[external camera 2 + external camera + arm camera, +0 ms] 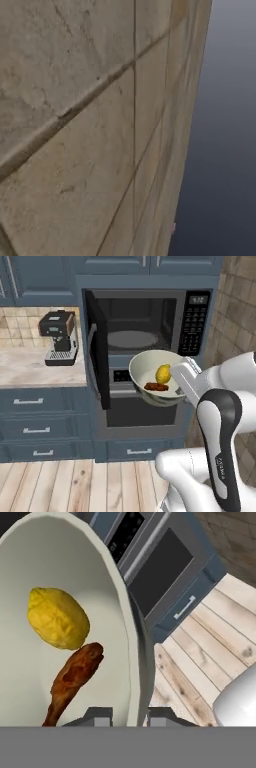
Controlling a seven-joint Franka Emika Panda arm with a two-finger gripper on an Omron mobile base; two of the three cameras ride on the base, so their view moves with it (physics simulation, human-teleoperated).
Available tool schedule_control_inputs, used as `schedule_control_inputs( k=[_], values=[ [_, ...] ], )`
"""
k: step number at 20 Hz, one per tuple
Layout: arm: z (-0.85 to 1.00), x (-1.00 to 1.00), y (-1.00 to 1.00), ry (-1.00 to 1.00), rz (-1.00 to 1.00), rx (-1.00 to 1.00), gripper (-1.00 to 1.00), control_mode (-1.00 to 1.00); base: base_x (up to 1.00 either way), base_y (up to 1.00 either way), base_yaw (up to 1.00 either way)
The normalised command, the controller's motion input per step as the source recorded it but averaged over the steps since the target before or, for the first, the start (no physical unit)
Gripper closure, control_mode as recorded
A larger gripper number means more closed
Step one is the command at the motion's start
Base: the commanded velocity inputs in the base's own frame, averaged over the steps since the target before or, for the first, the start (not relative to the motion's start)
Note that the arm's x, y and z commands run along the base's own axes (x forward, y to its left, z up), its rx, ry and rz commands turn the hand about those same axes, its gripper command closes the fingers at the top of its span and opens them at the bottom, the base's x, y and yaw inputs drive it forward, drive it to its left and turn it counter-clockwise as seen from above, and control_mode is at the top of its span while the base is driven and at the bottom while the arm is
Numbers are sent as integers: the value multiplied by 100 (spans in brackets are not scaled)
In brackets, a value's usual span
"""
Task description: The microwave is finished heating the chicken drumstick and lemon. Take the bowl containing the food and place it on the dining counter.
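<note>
Hand view: hand (129,716) grasping one bowl (30,567) rim, one lemon (57,618), one chicken drumstick (74,677) inside.

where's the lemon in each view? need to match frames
Left base view: the lemon sits centre-right, inside the bowl, below the open microwave.
Right base view: not in it; tan wall tiles.
Hand view: upper left, above the chicken drumstick.
Shared landmark: the bowl's pale rim.
</note>
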Motion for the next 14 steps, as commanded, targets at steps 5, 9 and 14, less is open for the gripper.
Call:
schedule_control_inputs(
  k=[5, 9, 14],
  values=[
    [0, 0, 0, 0, 0, 0, 100, 100, -88, 0, 40],
    [0, 0, 0, 0, 0, 0, 100, 100, -54, 31, 69],
    [0, 0, 0, 0, 0, 0, 100, 100, -12, 70, 77]
  ],
)
